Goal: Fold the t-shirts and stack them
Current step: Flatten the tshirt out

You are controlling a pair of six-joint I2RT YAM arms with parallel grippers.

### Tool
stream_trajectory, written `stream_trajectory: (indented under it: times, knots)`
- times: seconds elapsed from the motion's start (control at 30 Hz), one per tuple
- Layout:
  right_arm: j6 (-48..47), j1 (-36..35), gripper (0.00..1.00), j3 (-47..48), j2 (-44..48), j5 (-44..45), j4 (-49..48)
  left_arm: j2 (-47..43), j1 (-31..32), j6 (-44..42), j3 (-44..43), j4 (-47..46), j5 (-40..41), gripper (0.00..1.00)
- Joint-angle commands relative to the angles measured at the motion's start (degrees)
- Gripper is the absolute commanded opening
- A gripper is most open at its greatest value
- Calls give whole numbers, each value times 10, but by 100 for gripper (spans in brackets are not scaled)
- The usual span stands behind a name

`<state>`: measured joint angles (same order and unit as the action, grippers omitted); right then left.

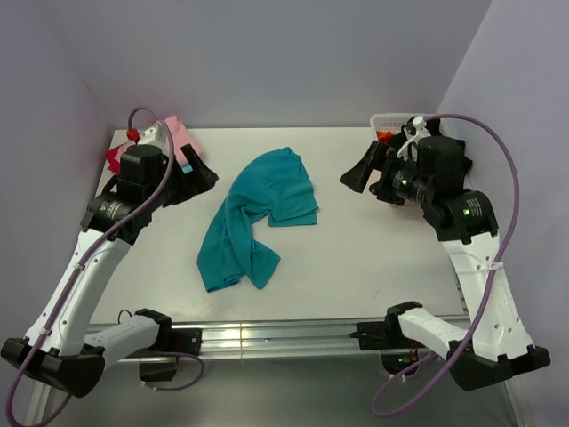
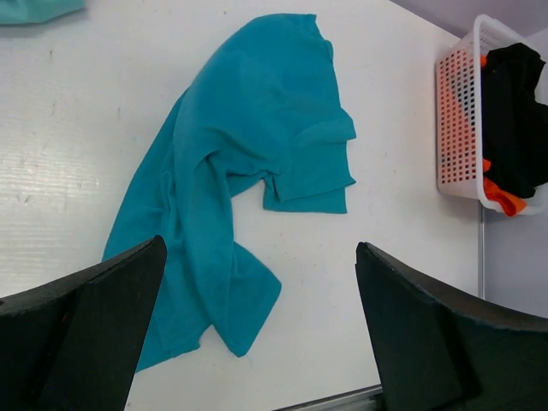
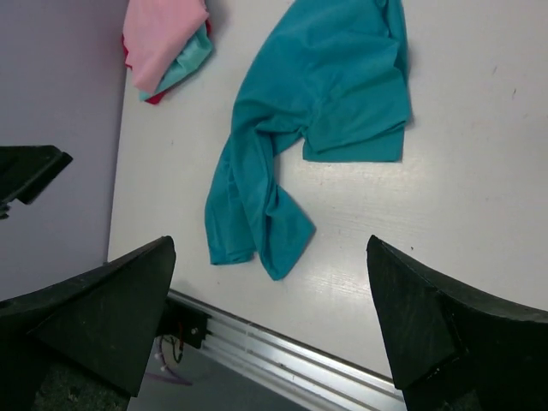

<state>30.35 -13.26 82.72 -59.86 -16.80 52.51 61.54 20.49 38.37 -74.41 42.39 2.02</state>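
Observation:
A teal t-shirt (image 1: 258,213) (image 2: 248,145) (image 3: 317,111) lies crumpled and twisted in the middle of the white table, one sleeve pointing right and a long bunched part trailing toward the near edge. At the back left corner sits a small pile of t-shirts (image 1: 180,135) (image 3: 163,43), pink on top of lighter teal and red. My left gripper (image 1: 194,173) (image 2: 261,253) hovers open to the left of the teal shirt, with nothing between its fingers. To the shirt's right, my right gripper (image 1: 358,173) (image 3: 270,244) also hangs open and empty.
A white mesh basket (image 1: 387,120) (image 2: 458,111) stands at the back right corner, holding black and orange cloth. A metal rail (image 1: 284,334) runs along the table's near edge. Purple walls close in the left, back and right sides.

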Motion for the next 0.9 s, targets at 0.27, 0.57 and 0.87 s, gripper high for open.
stream_trajectory:
  times: [0.27,0.57,0.87]
  knots:
    - [55,11,100,-168,183,109,-166,-63,8,7,15,12,-10,100]
    - [-13,-102,99,-51,-50,308,16,18,91,7,17,-4,15,97]
    - [45,-55,91,-118,-107,171,-30,135,219,-11,107,14,27,90]
